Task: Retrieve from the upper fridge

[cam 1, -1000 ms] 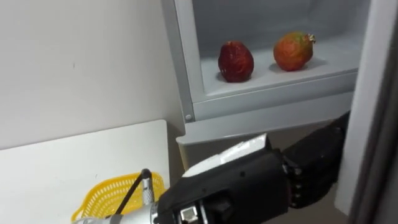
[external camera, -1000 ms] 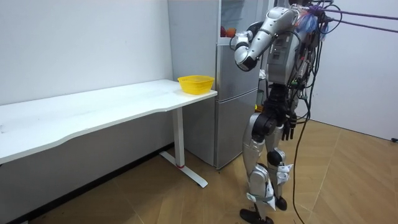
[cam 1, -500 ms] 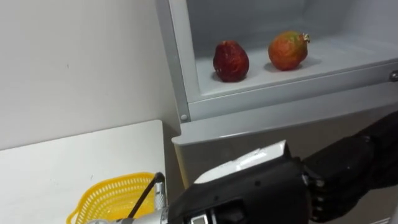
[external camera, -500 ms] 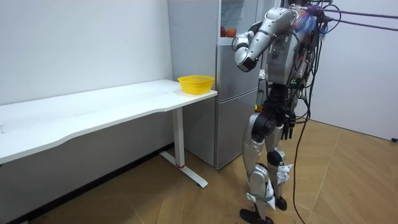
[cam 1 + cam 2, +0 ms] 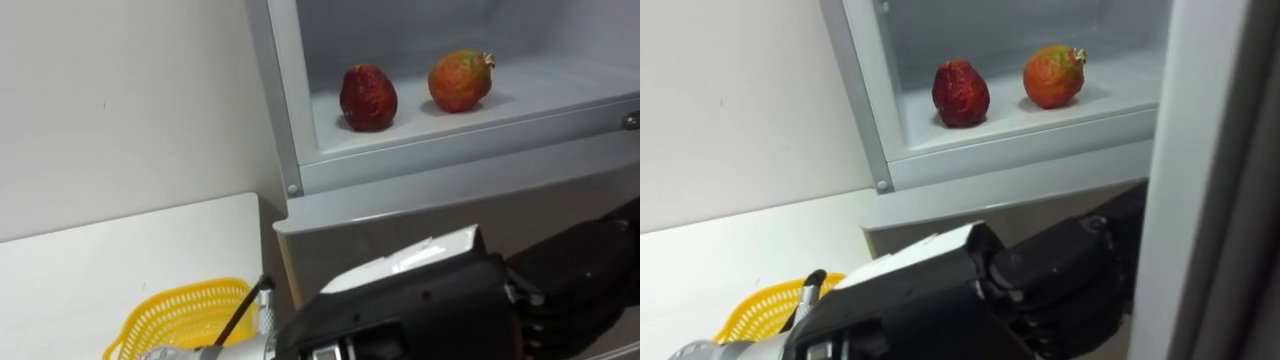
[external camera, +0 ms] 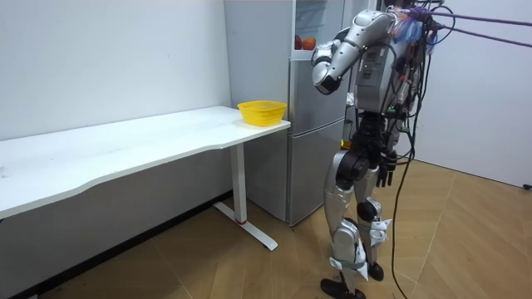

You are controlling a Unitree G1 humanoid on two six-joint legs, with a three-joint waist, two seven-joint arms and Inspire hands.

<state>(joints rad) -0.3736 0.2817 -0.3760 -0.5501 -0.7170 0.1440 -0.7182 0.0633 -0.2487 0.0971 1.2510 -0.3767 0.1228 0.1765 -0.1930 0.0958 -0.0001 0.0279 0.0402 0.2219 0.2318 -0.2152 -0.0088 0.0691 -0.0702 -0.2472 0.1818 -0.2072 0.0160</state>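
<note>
Two fruits lie on the white shelf of the open upper fridge compartment: a dark red one on the left and an orange-red one with a small stalk end on the right. My left arm is raised across the bottom of the eye views. Its dark hand hangs below the shelf, in front of the lower fridge door, well short of the fruits. In the room view I stand facing the fridge, left hand at shelf height, right hand hanging by my hip with loose fingers.
A yellow mesh basket stands at the end of the white table, next to the fridge. The open fridge door rises close on the right. A white wall runs behind the table.
My left forearm has pushed further right toward the fridge. The head camera has shifted a little, so the fruits sit slightly further left in the picture.
</note>
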